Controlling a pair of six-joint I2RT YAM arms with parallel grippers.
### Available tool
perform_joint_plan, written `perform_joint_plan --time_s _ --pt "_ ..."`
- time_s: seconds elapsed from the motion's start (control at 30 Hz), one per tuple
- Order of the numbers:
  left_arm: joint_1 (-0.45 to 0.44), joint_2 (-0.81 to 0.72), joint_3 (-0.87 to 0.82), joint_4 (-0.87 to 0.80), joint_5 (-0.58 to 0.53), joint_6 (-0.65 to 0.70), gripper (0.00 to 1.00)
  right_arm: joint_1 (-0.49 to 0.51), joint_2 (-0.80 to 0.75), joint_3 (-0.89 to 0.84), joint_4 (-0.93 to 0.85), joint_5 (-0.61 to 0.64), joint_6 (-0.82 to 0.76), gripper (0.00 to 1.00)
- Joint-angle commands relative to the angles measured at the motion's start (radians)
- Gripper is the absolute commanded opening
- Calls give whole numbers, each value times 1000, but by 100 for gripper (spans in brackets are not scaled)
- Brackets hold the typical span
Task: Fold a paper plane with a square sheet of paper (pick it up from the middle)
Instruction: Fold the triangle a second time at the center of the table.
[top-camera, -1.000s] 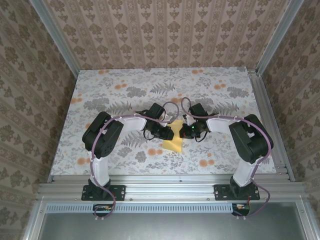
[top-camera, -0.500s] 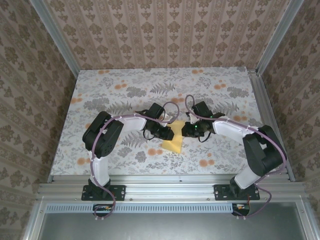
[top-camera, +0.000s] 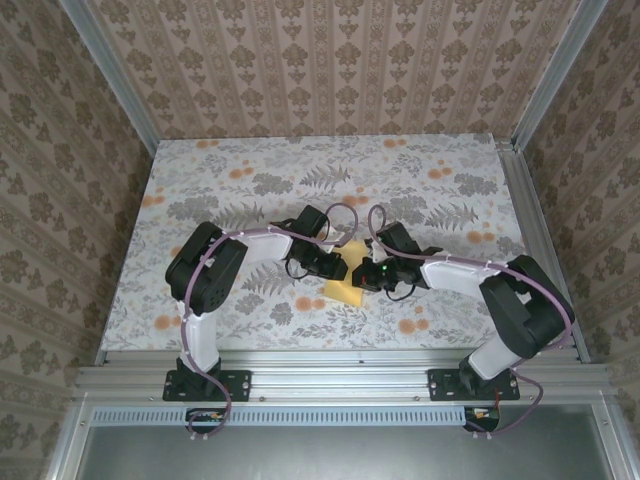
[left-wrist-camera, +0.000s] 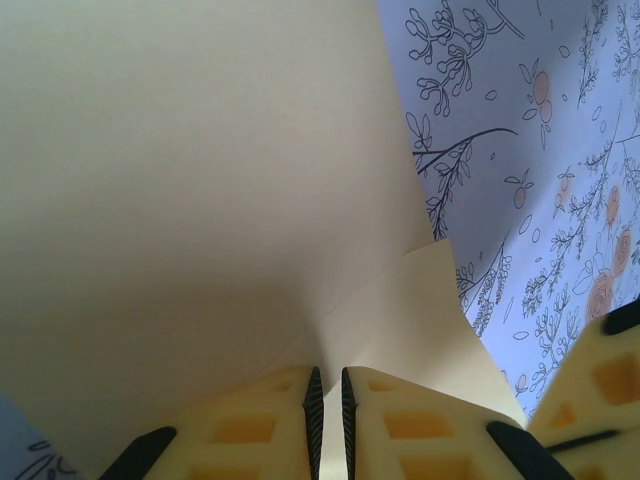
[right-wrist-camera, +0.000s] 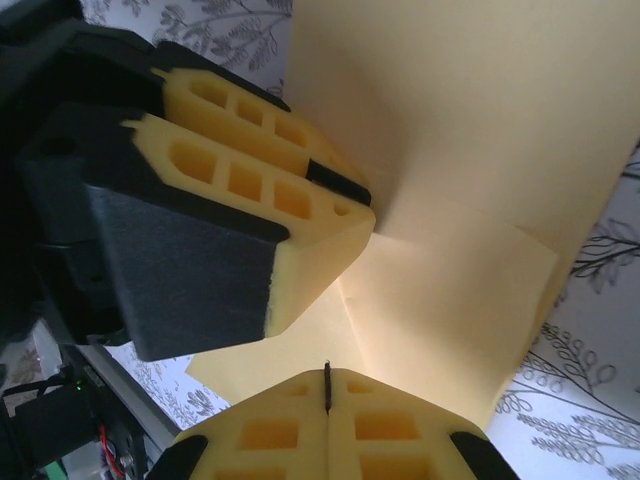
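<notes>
Mustard-yellow square sheet of paper (top-camera: 346, 290) (plain, thin) — folded over, creased.

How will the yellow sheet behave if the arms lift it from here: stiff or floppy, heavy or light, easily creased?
Probably floppy: the sheet of paper curves away from where the right gripper pinches it. Likely light: the right gripper's narrow pinch seems to carry the raised part. It probably creases easily; a folded flap already shows.
</notes>
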Motion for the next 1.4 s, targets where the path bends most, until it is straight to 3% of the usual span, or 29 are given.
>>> perform_joint_plan --time_s 0.0,0.83,1.37 --pt "-3 83 -30 -78 -85 34 18 12 36 -9 61 -29 38 2" --pt "1 110 -25 -88 -83 46 18 53 89 -68 60 -31 21 0" --pt "10 122 -34 -87 -91 56 18 84 4 -54 -76 41 -32 0"
